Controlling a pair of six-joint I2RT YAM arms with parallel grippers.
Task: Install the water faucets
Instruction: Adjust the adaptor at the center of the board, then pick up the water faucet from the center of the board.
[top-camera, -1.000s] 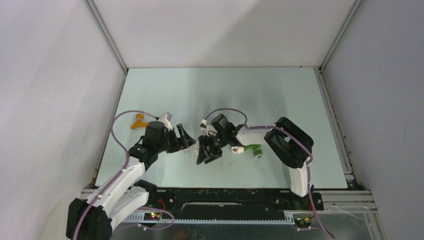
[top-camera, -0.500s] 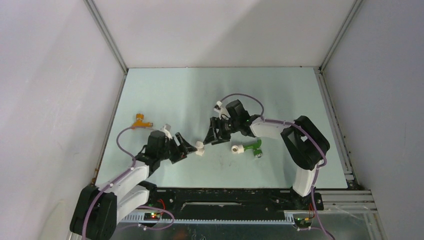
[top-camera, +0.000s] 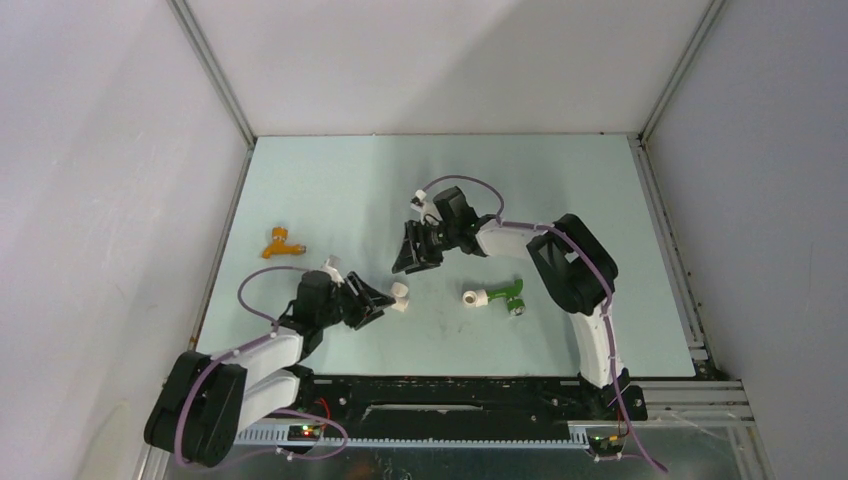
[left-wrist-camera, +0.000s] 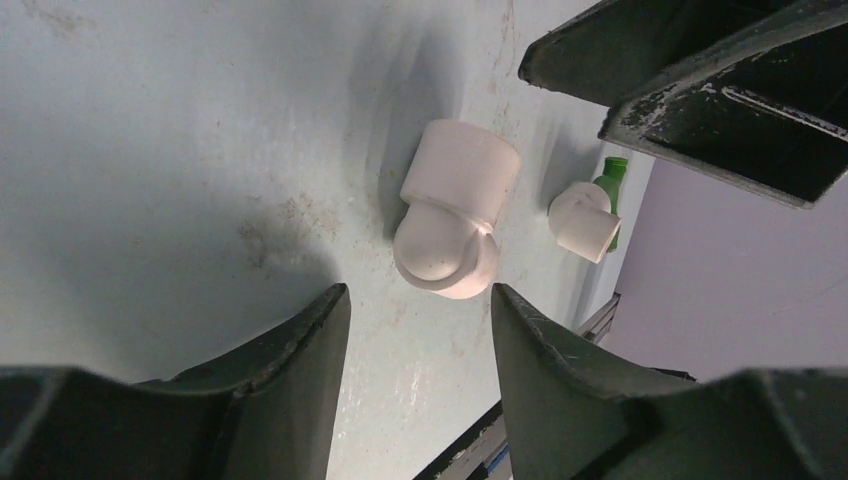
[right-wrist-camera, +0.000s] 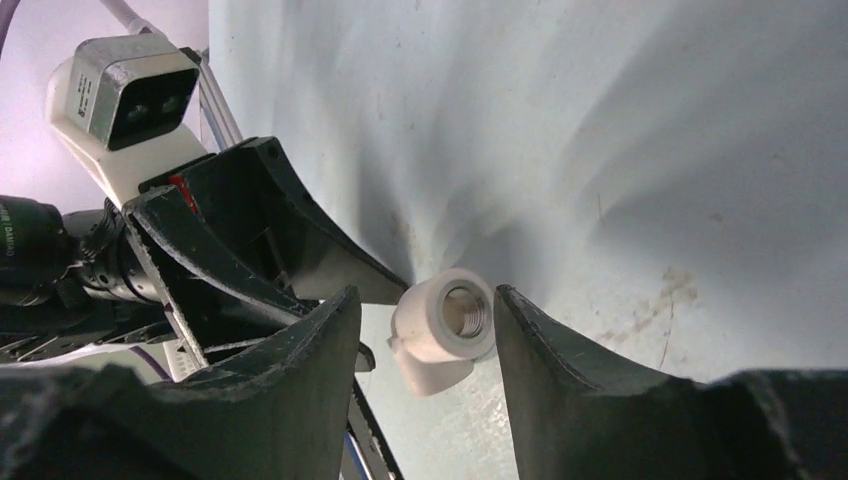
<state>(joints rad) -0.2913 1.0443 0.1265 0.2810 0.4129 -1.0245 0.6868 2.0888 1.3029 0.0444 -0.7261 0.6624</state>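
Observation:
The orange water faucet (top-camera: 280, 243) lies alone at the left of the table. To the right lies the green water faucet (top-camera: 508, 294), its end in a white elbow fitting (top-camera: 475, 297); the left wrist view shows the faucet (left-wrist-camera: 611, 178) and the fitting (left-wrist-camera: 584, 222). A loose white elbow (top-camera: 400, 297) lies between both grippers. My left gripper (top-camera: 376, 300) is open just left of it, and the elbow (left-wrist-camera: 455, 222) sits past its empty fingertips (left-wrist-camera: 330, 300). My right gripper (top-camera: 408, 260) is open a little beyond it, aimed at the elbow's threaded mouth (right-wrist-camera: 447, 318).
The pale green table (top-camera: 330, 190) is walled in by white panels with metal rails. A black mounting rail (top-camera: 450, 392) runs along the near edge. The left gripper's black fingers (right-wrist-camera: 250, 240) show close in the right wrist view.
My right gripper has pulled away from the loose elbow toward the far side. My left gripper has come down toward the table and its jaws have narrowed. The elbow stays on the table.

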